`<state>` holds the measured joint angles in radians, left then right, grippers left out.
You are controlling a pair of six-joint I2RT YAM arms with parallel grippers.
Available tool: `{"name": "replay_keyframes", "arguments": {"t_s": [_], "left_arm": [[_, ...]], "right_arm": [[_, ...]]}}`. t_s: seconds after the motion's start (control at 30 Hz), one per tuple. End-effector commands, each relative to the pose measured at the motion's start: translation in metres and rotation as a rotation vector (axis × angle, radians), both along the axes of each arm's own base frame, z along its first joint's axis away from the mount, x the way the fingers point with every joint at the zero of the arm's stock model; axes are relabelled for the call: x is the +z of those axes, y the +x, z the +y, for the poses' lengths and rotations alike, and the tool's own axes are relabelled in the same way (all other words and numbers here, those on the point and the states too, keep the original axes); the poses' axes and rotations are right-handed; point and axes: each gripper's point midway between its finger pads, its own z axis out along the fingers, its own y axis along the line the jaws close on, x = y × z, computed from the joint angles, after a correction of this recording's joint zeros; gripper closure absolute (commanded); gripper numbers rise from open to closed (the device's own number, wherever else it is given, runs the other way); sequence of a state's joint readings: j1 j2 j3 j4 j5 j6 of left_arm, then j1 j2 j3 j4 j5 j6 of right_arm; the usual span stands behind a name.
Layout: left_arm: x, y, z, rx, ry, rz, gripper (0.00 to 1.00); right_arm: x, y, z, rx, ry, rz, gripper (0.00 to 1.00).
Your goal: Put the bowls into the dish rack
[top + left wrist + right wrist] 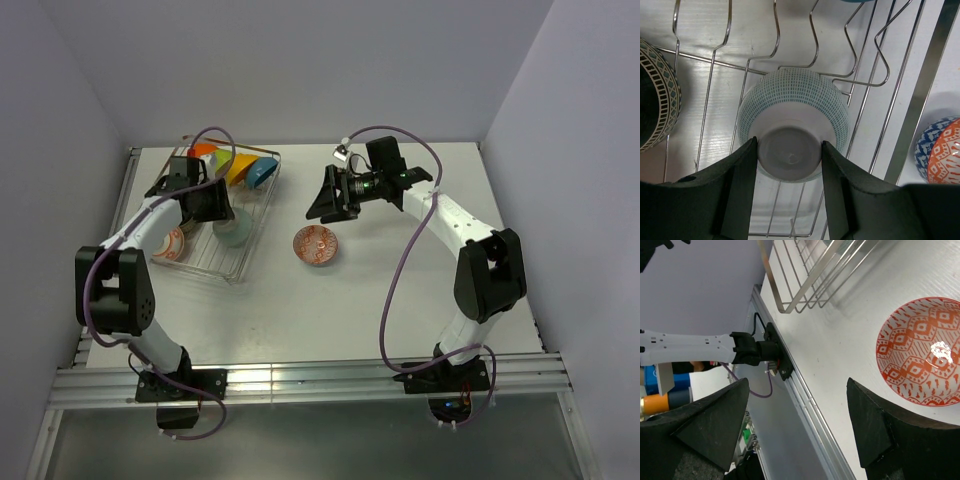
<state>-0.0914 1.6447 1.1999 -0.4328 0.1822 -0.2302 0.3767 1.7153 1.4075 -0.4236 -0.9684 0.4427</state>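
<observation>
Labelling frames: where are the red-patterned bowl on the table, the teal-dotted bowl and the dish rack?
red-patterned bowl (316, 245), top view, inner centre.
teal-dotted bowl (792, 100), left wrist view, patterned outer wall.
dish rack (920, 95), left wrist view, flat side rail.

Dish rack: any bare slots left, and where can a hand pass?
Bare: near end of the silver wire dish rack, between the pale teal dotted bowl in the left gripper and the near rim; the white table between rack and red patterned bowl. Crowded: the far end, with orange, yellow and blue bowls.
</observation>
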Motion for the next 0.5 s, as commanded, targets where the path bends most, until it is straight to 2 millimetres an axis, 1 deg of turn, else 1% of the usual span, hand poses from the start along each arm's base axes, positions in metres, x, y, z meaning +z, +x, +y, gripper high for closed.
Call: {"name": "replay_keyframes", "arguments": {"t_s": [0.0, 0.13, 0.2, 0.23, 0.33, 0.37, 0.4, 0.47], "left_arm": [[0.019, 0.021, -0.001, -0.005, 0.039, -0.069, 1.0], [0.017, 0.024, -0.007, -0.017, 0.025, -0.061, 1.0], [0.01, 0.023, -0.011, -0.026, 0.018, -0.032, 1.0], [0.011, 0.025, -0.012, -0.025, 0.019, -0.03, 1.0], [0.004, 0.024, -0.016, -0.037, 0.02, 0.0, 0.99], [0.003, 0.024, -0.017, -0.04, 0.02, 0.002, 0.97], [0.003, 0.024, -0.019, -0.042, 0.016, -0.001, 0.91], [0.004, 0.023, -0.021, -0.049, 0.009, -0.001, 0.84]], "right_arm": [[0.007, 0.001, -0.007, -0.009, -0.021, -0.067, 0.14], [-0.001, 0.003, -0.011, -0.018, -0.055, -0.072, 0.14], [-0.004, 0.003, -0.012, -0.023, -0.071, -0.076, 0.14], [-0.005, 0.003, -0.013, -0.023, -0.076, -0.08, 0.14], [-0.01, 0.005, -0.017, -0.037, -0.106, -0.088, 0.14], [-0.012, 0.005, -0.018, -0.04, -0.114, -0.093, 0.14], [-0.013, 0.005, -0.019, -0.039, -0.126, -0.102, 0.14], [-0.017, 0.009, -0.023, -0.059, -0.159, -0.113, 0.14]]}}
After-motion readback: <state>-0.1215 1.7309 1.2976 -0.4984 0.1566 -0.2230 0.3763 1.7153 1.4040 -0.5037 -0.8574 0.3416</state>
